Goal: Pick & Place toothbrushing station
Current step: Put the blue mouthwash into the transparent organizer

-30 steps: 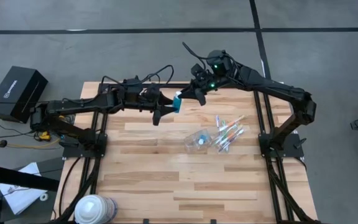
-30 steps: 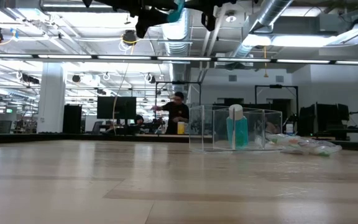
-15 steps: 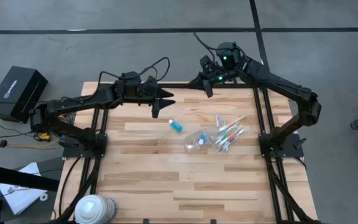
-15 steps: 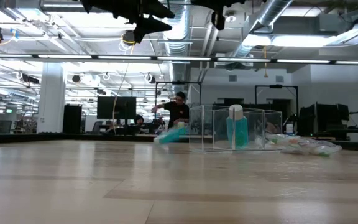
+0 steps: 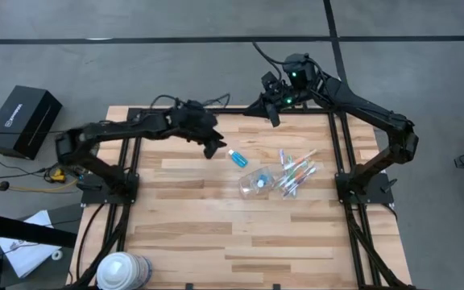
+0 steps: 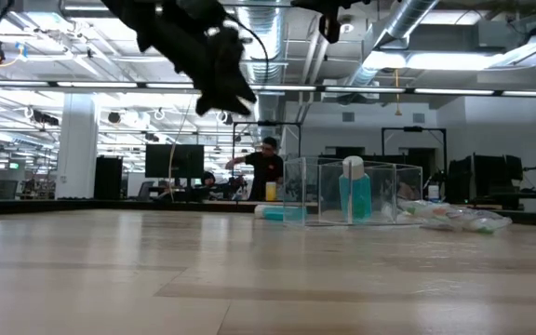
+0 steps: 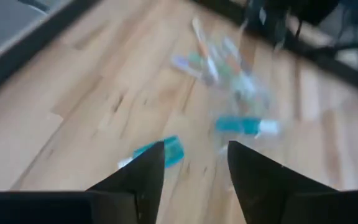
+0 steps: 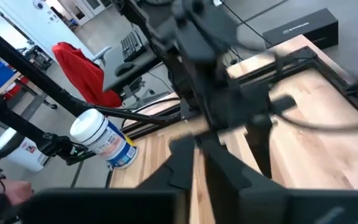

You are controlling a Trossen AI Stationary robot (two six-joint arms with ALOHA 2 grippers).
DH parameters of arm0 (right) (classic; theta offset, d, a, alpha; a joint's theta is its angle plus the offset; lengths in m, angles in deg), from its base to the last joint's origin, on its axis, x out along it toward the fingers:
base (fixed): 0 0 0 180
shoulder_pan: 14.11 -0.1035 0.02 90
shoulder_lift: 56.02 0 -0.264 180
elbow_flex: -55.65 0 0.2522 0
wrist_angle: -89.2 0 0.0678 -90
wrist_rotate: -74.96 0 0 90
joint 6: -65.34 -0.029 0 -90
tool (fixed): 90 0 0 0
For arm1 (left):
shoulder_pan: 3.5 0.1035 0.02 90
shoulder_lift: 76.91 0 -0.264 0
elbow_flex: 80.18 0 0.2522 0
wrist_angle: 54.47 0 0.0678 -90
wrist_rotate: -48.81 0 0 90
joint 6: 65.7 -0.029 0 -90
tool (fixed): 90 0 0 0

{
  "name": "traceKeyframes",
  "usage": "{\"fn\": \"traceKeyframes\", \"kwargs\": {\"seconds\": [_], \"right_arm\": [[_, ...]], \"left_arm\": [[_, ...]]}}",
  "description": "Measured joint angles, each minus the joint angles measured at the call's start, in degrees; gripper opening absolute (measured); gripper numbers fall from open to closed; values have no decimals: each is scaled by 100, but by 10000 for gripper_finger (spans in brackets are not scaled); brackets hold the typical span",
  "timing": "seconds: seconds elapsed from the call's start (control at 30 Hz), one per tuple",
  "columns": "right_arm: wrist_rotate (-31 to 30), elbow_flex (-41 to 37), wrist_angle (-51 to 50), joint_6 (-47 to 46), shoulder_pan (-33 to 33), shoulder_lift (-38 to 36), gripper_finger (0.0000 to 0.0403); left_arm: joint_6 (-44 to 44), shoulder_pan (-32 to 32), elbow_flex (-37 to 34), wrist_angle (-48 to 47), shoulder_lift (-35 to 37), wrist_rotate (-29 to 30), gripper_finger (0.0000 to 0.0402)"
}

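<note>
A short blue tube with a white end (image 5: 236, 158) lies flat on the wooden table, near its far middle. My left gripper (image 5: 214, 149) hangs open just left of it and above it, slanting down; in the left wrist view the tube (image 7: 159, 153) shows past the open fingers (image 7: 143, 177). A see-through cup (image 5: 258, 181) with something blue inside stands right of the tube. Several pastel toothbrushes (image 5: 296, 169) lie in a heap beside the cup. My right gripper (image 5: 272, 115) is shut, high over the table's far edge, holding nothing.
A big white-and-blue tub (image 5: 123, 270) stands at the table's near left corner. A black box (image 5: 24, 119) sits on the floor left of the table. In the low view a person (image 6: 266, 169) shows in the room behind.
The blue tube was up in the air between the two grippers; it has fallen to the table and slid a little to the right. My left gripper has tipped downward and sunk toward the tube. My right gripper has drawn back toward the far edge.
</note>
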Motion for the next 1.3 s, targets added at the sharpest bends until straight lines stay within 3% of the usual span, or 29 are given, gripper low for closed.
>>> {"fn": "traceKeyframes", "kwargs": {"seconds": [0.2, 0.33, 0.47, 0.67, 0.97, 1.3], "right_arm": [[114, 0, -21, -172, 0, 0, 142], [127, 0, -24, -236, -11, 0, 211], [129, 0, -21, -236, -55, 0, 247], [262, 0, -19, -256, -48, 0, 239], [422, 0, -20, -258, -48, 2, 214], [727, 2, -19, -247, -44, 2, 209]], "left_arm": [[-1074, -237, 0, 6, -709, 10, 201], [-1925, -490, 0, 10, -1056, 397, 208], [-2164, -551, 2, 52, -1296, 587, 216], [-2864, -581, 139, 55, -1619, 828, 224], [-3641, -604, 1056, 46, -2194, 965, 222], [-4420, -786, 1445, -464, -2957, 1098, 215]]}}
